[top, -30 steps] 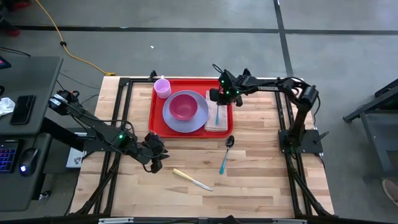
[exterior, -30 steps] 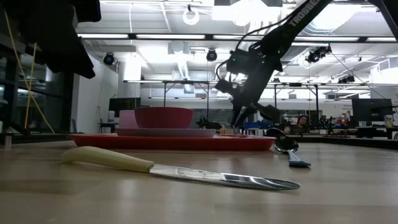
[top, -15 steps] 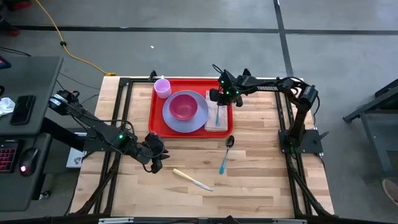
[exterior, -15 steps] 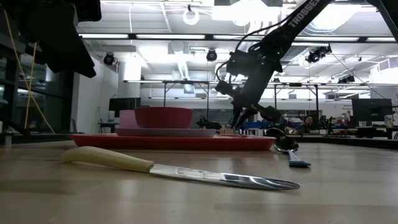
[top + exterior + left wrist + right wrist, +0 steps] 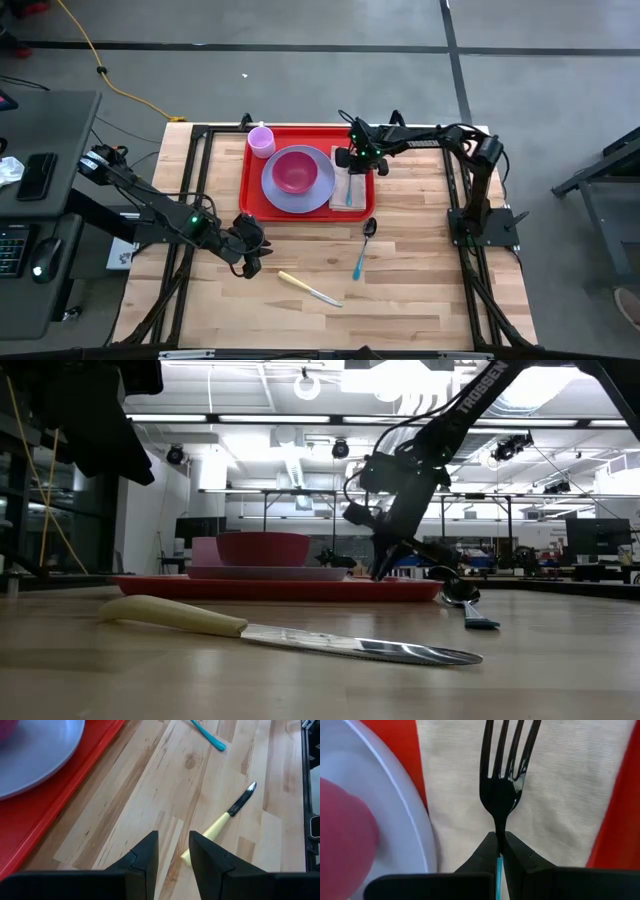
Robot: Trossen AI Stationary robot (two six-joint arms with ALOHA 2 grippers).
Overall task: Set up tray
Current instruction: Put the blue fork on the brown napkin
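The red tray (image 5: pixel 250 190) lies at the table's far middle. It carries a lavender plate (image 5: pixel 318 195) with a pink bowl (image 5: pixel 293 172), a pink cup (image 5: pixel 261 140) and a beige napkin (image 5: pixel 356 198). My right gripper (image 5: pixel 351 163) hangs over the napkin, shut on a fork (image 5: pixel 501 775) with dark tines and a teal handle. My left gripper (image 5: pixel 250 262) waits open above the wood near the tray's near left corner. A teal-handled spoon (image 5: pixel 363 243) and a cream-handled knife (image 5: pixel 309 288) lie flat on the table. My right gripper pinches the fork between both fingers where its dark neck (image 5: pixel 499 834) meets the teal handle. The fingers come from above, pointing down, and lie across it. The tines reach toward the far edge over the napkin (image 5: pixel 560 800). Whether the fork touches the napkin I cannot tell.
The plate's rim (image 5: pixel 405 795) lies close beside the napkin on the left, and the tray's right rim (image 5: pixel 373 185) on the other side. Bare wood stretches across the near half of the table around the knife (image 5: pixel 220 822) and spoon (image 5: pixel 470 608).
My right gripper has sunk toward the napkin and drifted slightly toward the table's left, still shut on the fork. The fork has come down with it.
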